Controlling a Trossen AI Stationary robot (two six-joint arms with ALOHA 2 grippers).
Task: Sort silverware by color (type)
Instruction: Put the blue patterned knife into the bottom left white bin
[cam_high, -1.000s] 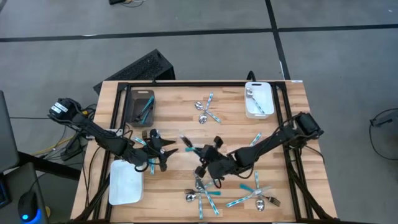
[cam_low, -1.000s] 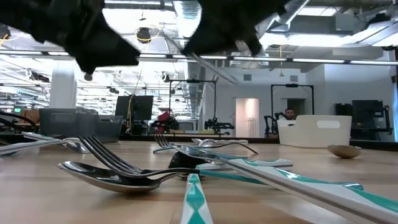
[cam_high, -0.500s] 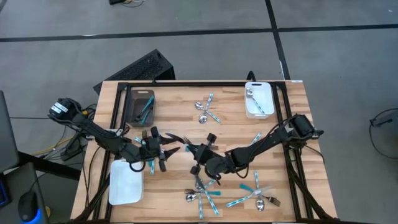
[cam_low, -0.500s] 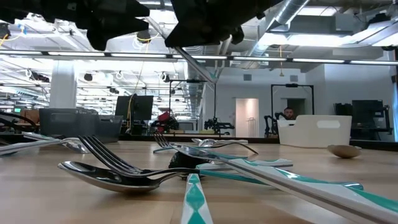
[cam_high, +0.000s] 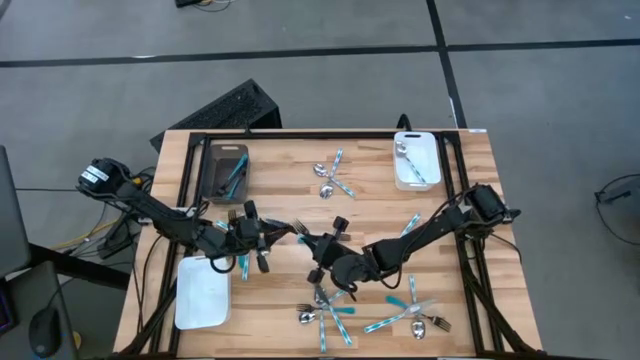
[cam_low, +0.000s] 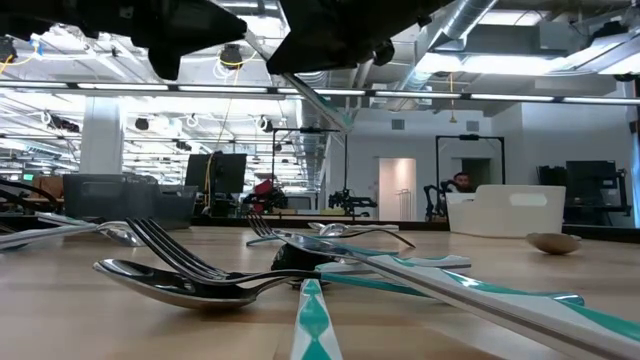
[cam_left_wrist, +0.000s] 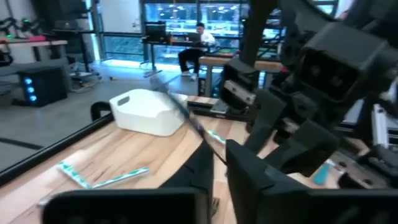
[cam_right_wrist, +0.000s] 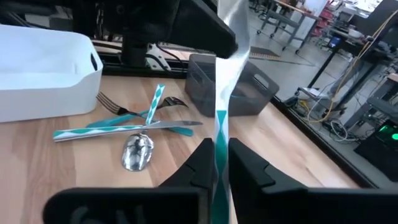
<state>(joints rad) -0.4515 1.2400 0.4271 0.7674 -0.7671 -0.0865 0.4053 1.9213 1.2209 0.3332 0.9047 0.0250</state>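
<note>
**Two grippers meet over the middle of the tabletop**

We look down on a wooden tabletop on a dark frame, standing on a grey floor. The low view looks across it into a large hall with ceiling lights, ducts and desks, where a person sits far off. We take the dark grey tray at one far corner as our landmark. At the opposite far corner along the same edge sits a white tray holding silverware; a second white tray lies on the near side of the grey tray, at the tabletop's edge.

The silverware lies in clusters: one group between the grey tray and the far white tray, a larger scatter well away at the near edge, and a couple of teal handles inside the grey tray itself.

The left gripper hovers just nearside of the grey tray, toward the tabletop's middle, its fingers closed to a narrow gap around the metal end of a teal-handled knife. The right gripper, farther from the grey tray, faces it and pinches the same knife's teal handle between nearly closed fingers. The knife spans the two grippers, lifted off the wood.
</note>
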